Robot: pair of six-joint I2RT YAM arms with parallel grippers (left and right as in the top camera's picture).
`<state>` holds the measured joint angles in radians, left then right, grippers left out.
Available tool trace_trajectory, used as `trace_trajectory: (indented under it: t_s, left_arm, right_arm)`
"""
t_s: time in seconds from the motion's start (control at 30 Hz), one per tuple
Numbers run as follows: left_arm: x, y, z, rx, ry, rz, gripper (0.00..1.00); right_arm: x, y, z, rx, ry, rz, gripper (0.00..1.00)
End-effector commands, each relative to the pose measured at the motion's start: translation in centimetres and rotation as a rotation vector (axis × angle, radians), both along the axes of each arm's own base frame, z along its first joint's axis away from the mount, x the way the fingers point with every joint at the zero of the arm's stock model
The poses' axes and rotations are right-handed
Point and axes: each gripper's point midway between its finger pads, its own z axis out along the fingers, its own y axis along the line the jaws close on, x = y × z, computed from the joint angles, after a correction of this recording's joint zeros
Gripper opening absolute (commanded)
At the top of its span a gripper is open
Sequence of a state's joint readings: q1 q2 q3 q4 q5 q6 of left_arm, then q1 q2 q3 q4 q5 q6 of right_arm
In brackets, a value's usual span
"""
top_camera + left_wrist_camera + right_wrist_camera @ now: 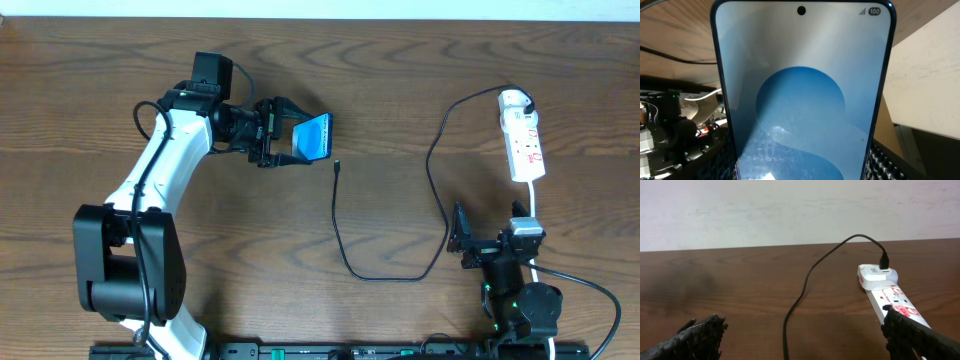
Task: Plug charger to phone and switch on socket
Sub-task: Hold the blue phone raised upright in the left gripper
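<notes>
Our left gripper [292,140] is clamped on the phone [314,137], which it holds tilted up off the table [90,80]. In the left wrist view the blue screen [802,100] fills the middle of the picture. The charger [341,235] lies loose on the wood. One end sits in a white adapter at the far end of the power strip [524,140]. From there the cable sweeps in a long loop, and its small free plug [337,166] rests near the phone but apart from it. Our right gripper [463,240] stands with its fingers [700,335] spread wide and nothing between them. It is well above the table, close to the near end of the strip [890,292] and just beside the cable.
</notes>
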<state>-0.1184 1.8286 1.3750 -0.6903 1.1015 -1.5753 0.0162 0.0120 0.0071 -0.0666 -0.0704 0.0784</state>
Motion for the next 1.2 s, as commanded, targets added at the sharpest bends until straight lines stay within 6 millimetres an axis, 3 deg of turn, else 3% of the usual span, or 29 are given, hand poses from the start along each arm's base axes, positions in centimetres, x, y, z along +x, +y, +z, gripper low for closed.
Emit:
trace_trajectory:
  t_s: [0.0, 1.17]
  left_arm:
    - [0.11, -0.23, 2.72, -0.056, -0.037, -0.004, 0.64]
    - [0.11, -0.23, 2.72, -0.058, -0.011, 0.009, 0.64]
  right_arm:
    - [-0.02, -0.14, -0.05, -0.005, 0.0, -0.007, 0.99]
    - [0.01, -0.51, -0.06, -0.012, 0.0, -0.028, 0.99]
